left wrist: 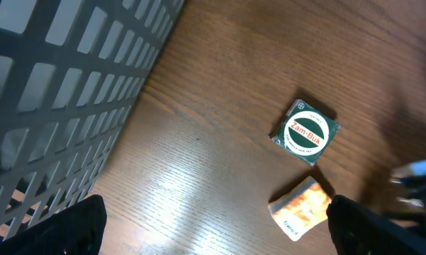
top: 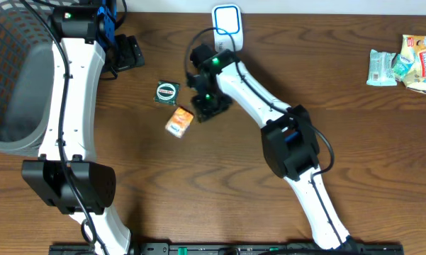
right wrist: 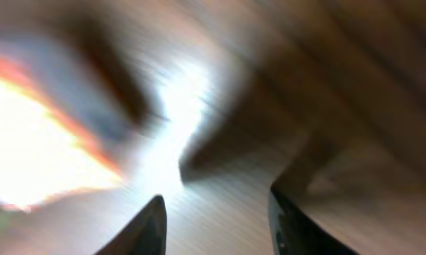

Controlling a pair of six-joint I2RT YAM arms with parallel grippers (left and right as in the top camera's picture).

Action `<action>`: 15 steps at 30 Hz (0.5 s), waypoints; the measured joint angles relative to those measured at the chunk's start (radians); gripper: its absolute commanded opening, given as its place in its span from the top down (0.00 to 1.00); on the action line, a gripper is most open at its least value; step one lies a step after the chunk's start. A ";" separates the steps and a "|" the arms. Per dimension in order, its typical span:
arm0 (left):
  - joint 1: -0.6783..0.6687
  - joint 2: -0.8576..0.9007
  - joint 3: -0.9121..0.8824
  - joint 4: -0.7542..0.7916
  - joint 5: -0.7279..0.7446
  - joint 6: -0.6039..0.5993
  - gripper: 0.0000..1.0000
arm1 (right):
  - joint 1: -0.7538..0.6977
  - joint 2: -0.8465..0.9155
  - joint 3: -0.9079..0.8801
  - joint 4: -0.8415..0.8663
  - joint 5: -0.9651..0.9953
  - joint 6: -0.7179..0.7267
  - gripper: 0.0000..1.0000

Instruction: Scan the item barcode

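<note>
The left arm [top: 74, 99] runs up the frame's left side, left claw [left wrist: 214, 225] spread wide. The right arm [top: 255, 92] slants toward upper centre, right claw [right wrist: 220, 223] half-spread, gripping nothing.

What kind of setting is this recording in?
Probably a mock shop checkout on a wooden table: a mesh basket at the left edge, small retail goods such as a Zam-Buk tin and an orange packet, and a white scanner-like device at the far edge.
</note>
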 measured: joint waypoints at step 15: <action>0.000 0.000 0.000 0.000 0.000 0.000 0.02 | -0.041 -0.138 -0.007 0.282 -0.089 0.054 0.74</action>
